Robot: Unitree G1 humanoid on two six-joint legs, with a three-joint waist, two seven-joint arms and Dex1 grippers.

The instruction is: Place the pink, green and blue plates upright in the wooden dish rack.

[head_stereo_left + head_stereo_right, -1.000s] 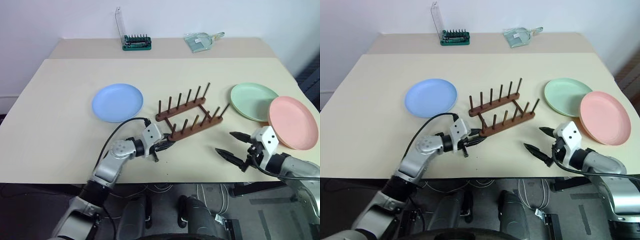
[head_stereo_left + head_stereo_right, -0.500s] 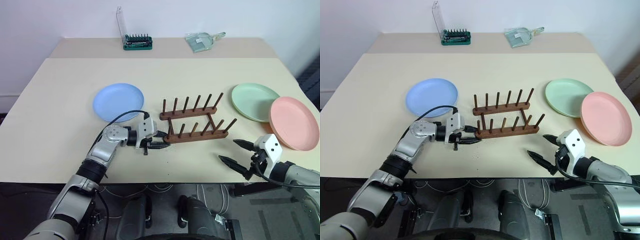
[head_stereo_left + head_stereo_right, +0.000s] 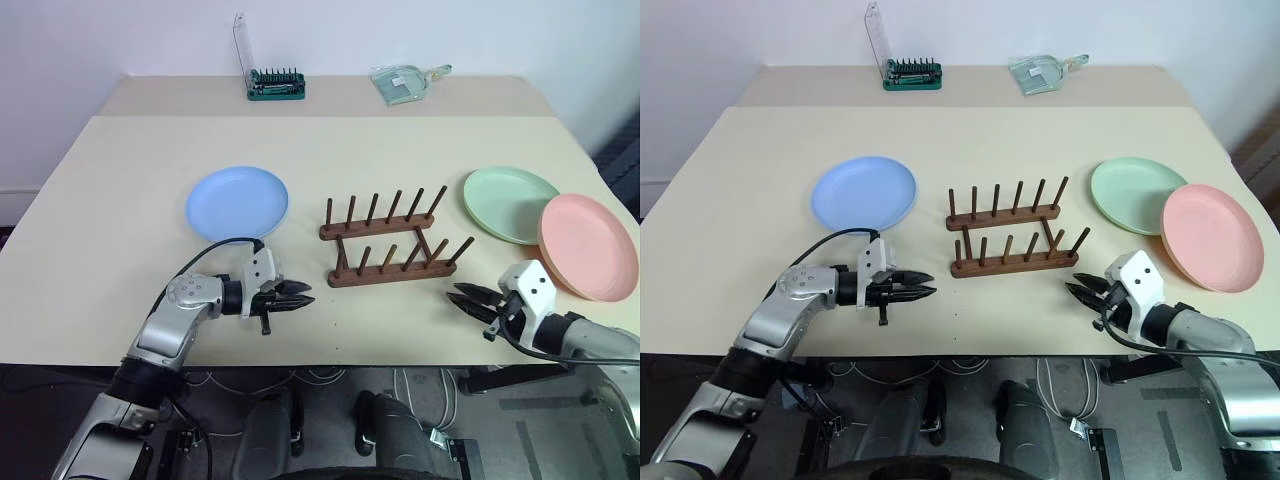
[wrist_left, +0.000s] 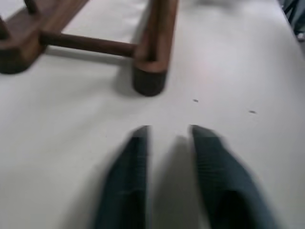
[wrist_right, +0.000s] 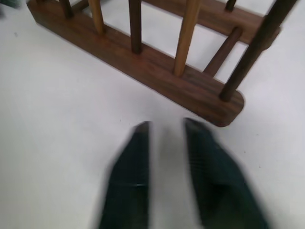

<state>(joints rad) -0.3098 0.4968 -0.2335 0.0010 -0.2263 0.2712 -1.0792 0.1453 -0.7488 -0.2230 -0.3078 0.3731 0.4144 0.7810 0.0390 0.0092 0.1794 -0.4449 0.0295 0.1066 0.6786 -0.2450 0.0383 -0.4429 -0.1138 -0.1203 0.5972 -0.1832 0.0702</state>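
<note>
1. Left hand [image 3: 298, 296] has just let go of the rack [image 3: 388, 243] and pulled back toward the near-left of the table [image 3: 120, 200]; its fingers are now nearly shut w/ nothing between them, tips pointing at the rack's near-left end, apart from it.
2. Right hand [image 3: 468, 298] was spread wide a sec ago, now pinched shut and empty, just off the rack's near-right corner.
3. Rack was skewed a sec ago; it now sits nearly square, rails running left-right across the table centre. Looks like the straightening step isn't quite done, so more adjusting at the rack's near corners comes next, I'd say.
4. Count: 3 plates, all flat on the table, none racked. 1 blue plate [image 3: 237, 203] left of the rack; 1 green plate [image 3: 505, 202] right of it; 1 pink plate [image 3: 588, 245] overlapping the green's near-right edge.
5. 1 rack, 2 rails. 2 hands.
</note>
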